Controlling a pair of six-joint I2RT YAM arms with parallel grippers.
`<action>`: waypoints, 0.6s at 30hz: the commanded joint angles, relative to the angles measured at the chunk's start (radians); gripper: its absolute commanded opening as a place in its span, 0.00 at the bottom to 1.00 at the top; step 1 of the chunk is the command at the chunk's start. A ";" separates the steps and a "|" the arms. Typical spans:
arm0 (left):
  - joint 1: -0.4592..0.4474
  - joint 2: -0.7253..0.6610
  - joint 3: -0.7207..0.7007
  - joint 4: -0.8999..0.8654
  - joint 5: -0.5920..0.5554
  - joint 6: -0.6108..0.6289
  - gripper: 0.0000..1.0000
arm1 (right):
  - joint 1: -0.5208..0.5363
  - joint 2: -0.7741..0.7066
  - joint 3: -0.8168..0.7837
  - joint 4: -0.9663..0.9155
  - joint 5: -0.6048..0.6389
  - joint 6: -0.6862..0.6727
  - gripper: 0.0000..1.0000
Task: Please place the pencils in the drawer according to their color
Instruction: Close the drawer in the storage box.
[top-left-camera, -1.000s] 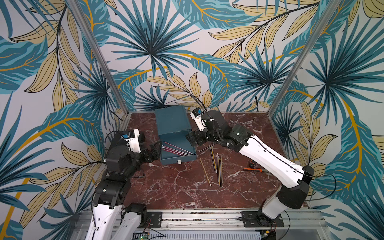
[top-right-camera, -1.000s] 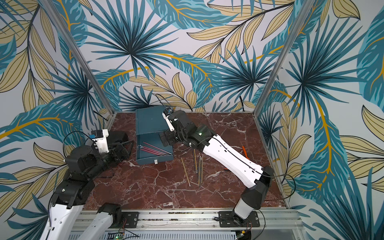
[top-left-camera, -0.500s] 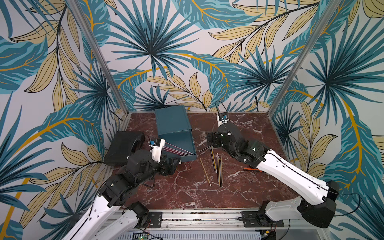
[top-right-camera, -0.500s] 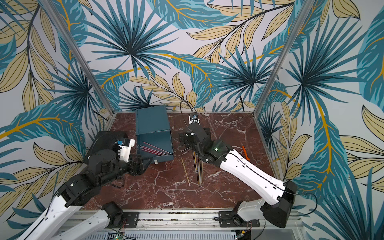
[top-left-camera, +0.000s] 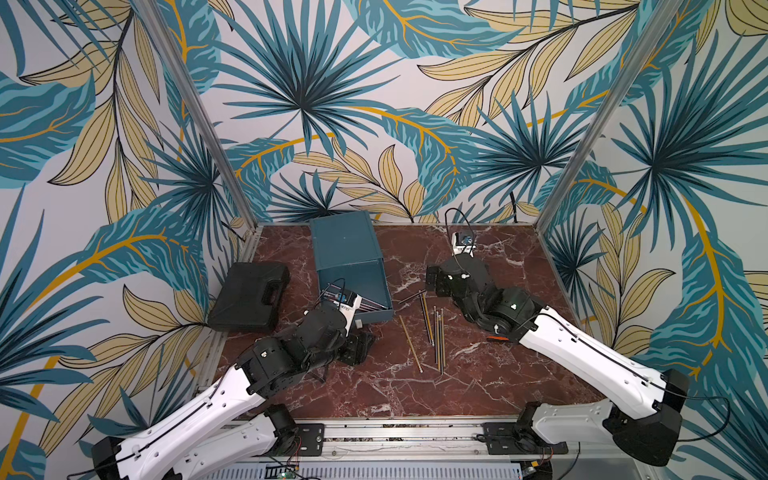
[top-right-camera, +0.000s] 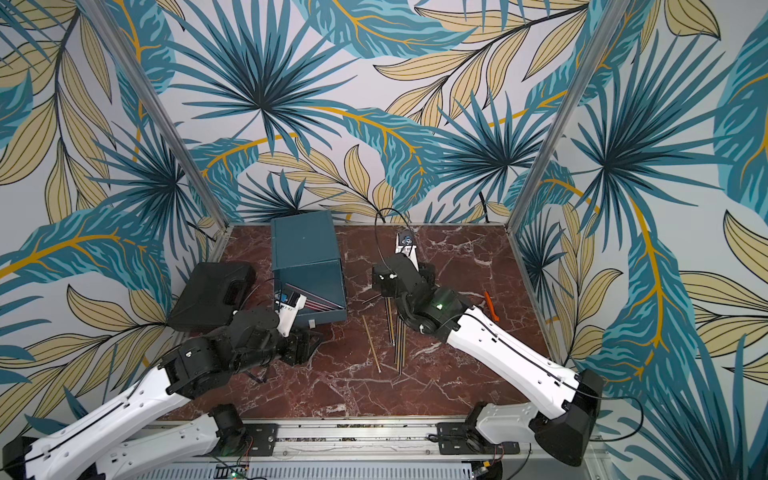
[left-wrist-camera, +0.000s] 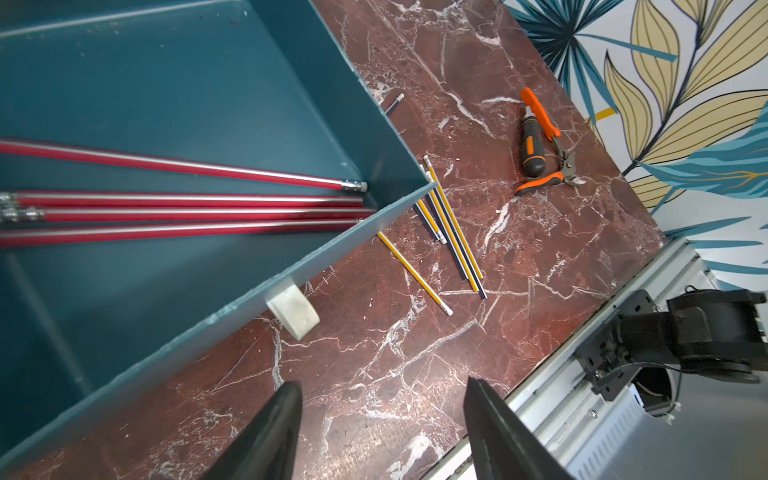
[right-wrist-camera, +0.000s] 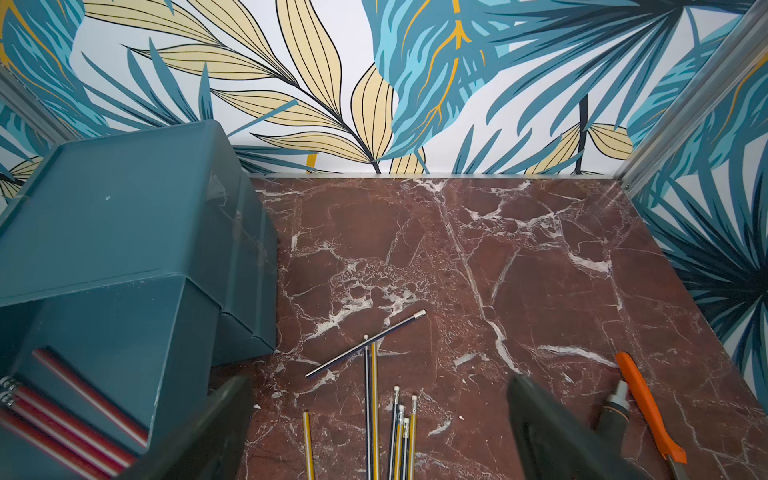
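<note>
My left claw (left-wrist-camera: 382, 384) stands part open, empty, before the drawer (left-wrist-camera: 166, 83) and its tab (left-wrist-camera: 293, 311), likely to shut it. Right claw (right-wrist-camera: 378, 380): wide, empty. Red pencils (left-wrist-camera: 187, 201) inside; striped pencils (top-left-camera: 438, 340) at drawer's four o'clock.

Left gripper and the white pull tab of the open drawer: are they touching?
Apart. In the left wrist view, bare marble shows between the left gripper and the white pull tab.

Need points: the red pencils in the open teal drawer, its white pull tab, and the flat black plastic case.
Red pencils (left-wrist-camera: 187, 215), left wrist view, mid-shaft of one in the bundle.
White pull tab (left-wrist-camera: 293, 311), left wrist view, its rounded face.
Flat black plastic case (top-left-camera: 245, 298), a top view, middle of lid.
</note>
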 joint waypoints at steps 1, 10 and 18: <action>-0.003 -0.004 -0.045 0.085 -0.041 0.006 0.63 | -0.003 0.017 -0.008 -0.007 0.008 0.011 0.99; -0.003 0.025 -0.097 0.233 -0.144 0.057 0.54 | -0.003 0.026 -0.004 -0.009 0.000 0.007 1.00; -0.002 0.060 -0.108 0.325 -0.242 0.080 0.52 | -0.004 0.030 0.004 -0.008 -0.008 -0.003 1.00</action>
